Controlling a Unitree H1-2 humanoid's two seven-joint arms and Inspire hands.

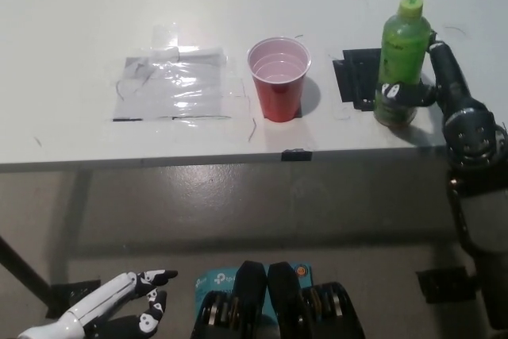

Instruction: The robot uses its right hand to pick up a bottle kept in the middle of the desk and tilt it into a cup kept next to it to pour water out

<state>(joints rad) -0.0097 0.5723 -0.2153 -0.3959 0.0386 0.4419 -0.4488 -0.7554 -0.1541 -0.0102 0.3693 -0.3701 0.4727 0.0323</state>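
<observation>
A green bottle (401, 57) with a lime cap is held tipped slightly left over the white desk (238, 5), right of a red cup (279, 78). My black right hand (427, 85) is wrapped around the bottle's lower half from the right, fingers curled across its front. The cup stands open-topped at the desk's middle, a short gap away from the bottle. My white left hand (115, 307) rests low at the lower left, below the desk edge, fingers spread and holding nothing.
A clear plastic sheet (175, 85) is taped to the desk left of the cup. A black square mark (359, 77) lies under and beside the bottle. The desk's front edge (238, 156) runs across the middle, with grey floor below it.
</observation>
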